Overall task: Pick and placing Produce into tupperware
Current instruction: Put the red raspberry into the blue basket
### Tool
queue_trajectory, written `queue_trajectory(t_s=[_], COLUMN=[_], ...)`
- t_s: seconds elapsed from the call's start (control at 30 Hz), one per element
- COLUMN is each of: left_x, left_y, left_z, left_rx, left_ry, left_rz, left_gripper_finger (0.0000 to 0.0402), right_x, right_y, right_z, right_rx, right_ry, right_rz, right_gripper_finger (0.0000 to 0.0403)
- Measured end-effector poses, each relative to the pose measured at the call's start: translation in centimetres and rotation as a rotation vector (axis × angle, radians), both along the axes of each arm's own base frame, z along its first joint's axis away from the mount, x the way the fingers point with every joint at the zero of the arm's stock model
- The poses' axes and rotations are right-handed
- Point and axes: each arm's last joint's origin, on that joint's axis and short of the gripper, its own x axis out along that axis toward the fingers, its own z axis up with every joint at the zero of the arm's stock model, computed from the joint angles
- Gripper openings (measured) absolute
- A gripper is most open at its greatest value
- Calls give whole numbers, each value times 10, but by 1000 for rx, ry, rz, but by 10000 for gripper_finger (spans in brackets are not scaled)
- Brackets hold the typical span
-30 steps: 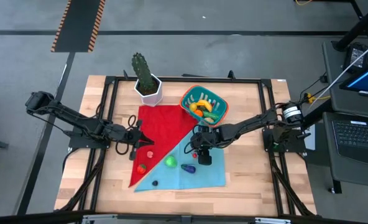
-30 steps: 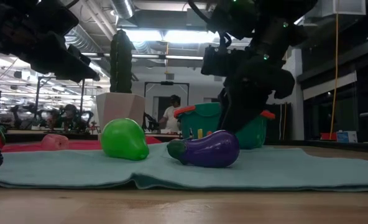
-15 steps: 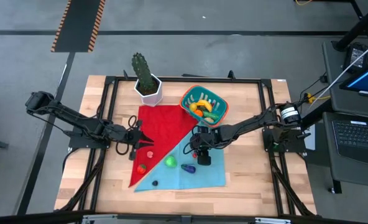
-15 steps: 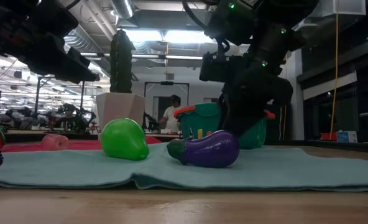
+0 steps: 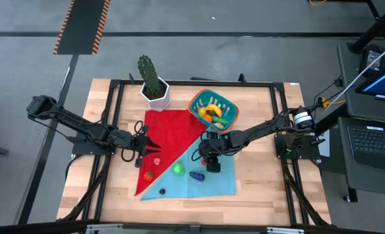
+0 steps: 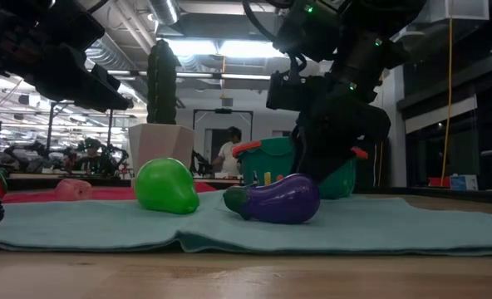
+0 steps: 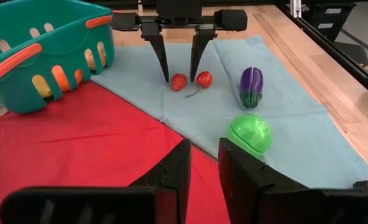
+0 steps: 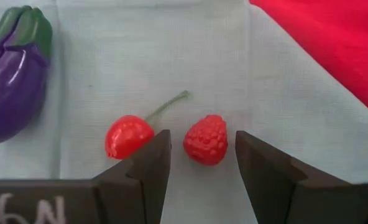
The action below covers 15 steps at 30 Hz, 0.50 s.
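Observation:
The teal tub (image 5: 194, 101) with an orange rim stands at the far middle with several toy fruits inside. My right gripper (image 5: 202, 155) is open and points down over the light-blue cloth. Its fingers stand on either side of a red raspberry (image 8: 206, 140) without touching it. A red cherry (image 8: 128, 135) with a stem lies just outside one finger. A purple eggplant (image 5: 196, 175) and a green pear (image 5: 178, 168) lie nearer on the cloth. My left gripper (image 5: 146, 144) is open and empty above the red cloth.
A cactus in a white pot (image 5: 153, 91) stands at the far left of the cloths. A red fruit (image 5: 149, 174), a pink one (image 5: 157, 159) and a dark blue one (image 5: 162, 191) lie on the cloths' near left part. A black frame (image 5: 114, 84) rims the table.
My right gripper has sunk a little toward the light-blue cloth over the raspberry. My left gripper has opened a little. Nothing else has moved.

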Motion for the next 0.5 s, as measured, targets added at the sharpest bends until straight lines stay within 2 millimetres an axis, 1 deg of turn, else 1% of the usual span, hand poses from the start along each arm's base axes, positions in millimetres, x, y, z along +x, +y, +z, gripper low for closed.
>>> queue_trajectory(t_s=[0.17,0.33,0.5], left_x=[0,0,0], left_y=[0,0,0], left_z=[0,0,0], left_rx=[0,0,0], left_ry=[0,0,0], left_rz=[0,0,0], left_gripper_finger=[72,60,48], right_x=[0,0,0], right_y=[0,0,0], right_z=[0,0,-1], right_rx=[-4,-3,-2], right_ry=[3,3,4], right_rz=[2,-1,-1], right_gripper_finger=[164,143,134])
